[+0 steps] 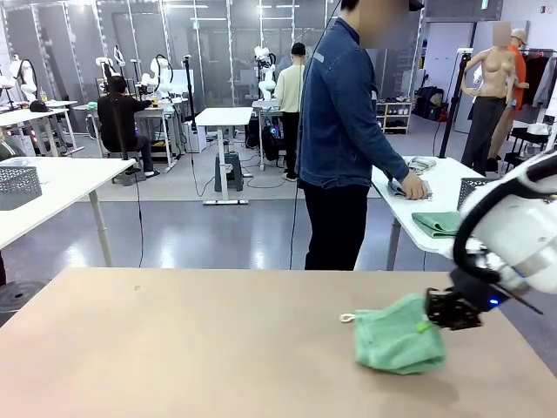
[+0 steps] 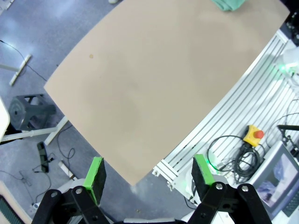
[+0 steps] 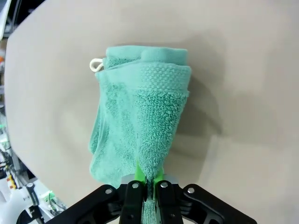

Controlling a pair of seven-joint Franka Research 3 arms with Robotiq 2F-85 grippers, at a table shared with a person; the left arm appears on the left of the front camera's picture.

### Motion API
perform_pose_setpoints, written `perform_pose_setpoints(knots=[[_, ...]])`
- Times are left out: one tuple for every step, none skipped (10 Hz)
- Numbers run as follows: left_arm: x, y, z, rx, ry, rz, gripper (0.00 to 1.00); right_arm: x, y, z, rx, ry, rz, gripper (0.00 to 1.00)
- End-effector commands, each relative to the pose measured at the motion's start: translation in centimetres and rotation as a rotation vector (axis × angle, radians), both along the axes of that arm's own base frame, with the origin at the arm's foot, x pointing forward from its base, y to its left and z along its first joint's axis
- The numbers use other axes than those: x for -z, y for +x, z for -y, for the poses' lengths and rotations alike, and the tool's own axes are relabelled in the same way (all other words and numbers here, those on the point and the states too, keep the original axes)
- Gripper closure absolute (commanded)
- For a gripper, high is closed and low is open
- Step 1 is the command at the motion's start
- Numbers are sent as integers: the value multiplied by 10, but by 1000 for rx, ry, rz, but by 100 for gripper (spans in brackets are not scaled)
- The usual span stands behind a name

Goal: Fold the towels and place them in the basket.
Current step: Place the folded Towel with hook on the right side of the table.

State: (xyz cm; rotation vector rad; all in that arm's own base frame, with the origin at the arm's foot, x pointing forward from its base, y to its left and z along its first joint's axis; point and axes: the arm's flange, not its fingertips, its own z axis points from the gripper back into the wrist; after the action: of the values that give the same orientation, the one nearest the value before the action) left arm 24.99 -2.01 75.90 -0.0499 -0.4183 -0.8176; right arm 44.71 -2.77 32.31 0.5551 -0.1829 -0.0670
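Mint-green towel (image 3: 140, 116), folded into a thick, soft bundle, lies toward the right side of the tabletop (image 1: 174, 348), its right end pinched between the closed fingers of the right end effector (image 3: 148, 179). Terry like this looks light, limp and grippy rather than slick. Nothing here can break, but the layers would likely slide apart or droop if lifted by one corner, so the thick folded edge, with every layer caught together, looks the surest hold. A small white loop (image 3: 96, 65) pokes from the bundle's far corner, on the side toward the tabletop's middle.

The left end effector (image 2: 149, 170) hangs high above the tabletop's near left corner, pads spread wide and holding nothing. Bare tabletop runs left of the bundle and out to the far edge, giving ample room to drag, smooth or refold. The right edge is the close one, and cloth pushed that way could spill off.

Beyond the tabletop's far edge a person (image 1: 344, 131) in a denim jacket stands at a white side table (image 1: 444, 170), one hand (image 1: 414, 187) on a pale cloth (image 1: 397, 189). Another green towel (image 1: 438, 224) lies folded there, and a dark mesh basket (image 1: 473, 190) shows partly behind the right arm.
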Motion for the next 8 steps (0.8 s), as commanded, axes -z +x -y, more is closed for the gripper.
perform_pose_setpoints(knots=[[0, -1, 1, 0, 0, 1, 7, 15, 8, 39, 42, -107, 62, 93], [0, -1, 1, 0, 0, 1, 7, 16, 11, 58, 64, -144, 66, 93], [0, -1, 1, 0, 0, 1, 7, 15, 14, 72, 68, -148, 44, 93], [0, -1, 1, 0, 0, 1, 7, 13, 17, 80, 64, -168, 24, 93], [0, -1, 1, 0, 0, 1, 7, 8, 21, 82, 59, -194, 25, 87], [0, -1, 1, 0, 0, 1, 7, 0, 24, 81, 47, -201, 38, 61], [0, -1, 1, 0, 0, 1, 7, -6, 26, 78, 38, -223, 40, 54], [0, -1, 1, 0, 0, 1, 7, -11, 26, 76, 40, -262, 40, 28]])
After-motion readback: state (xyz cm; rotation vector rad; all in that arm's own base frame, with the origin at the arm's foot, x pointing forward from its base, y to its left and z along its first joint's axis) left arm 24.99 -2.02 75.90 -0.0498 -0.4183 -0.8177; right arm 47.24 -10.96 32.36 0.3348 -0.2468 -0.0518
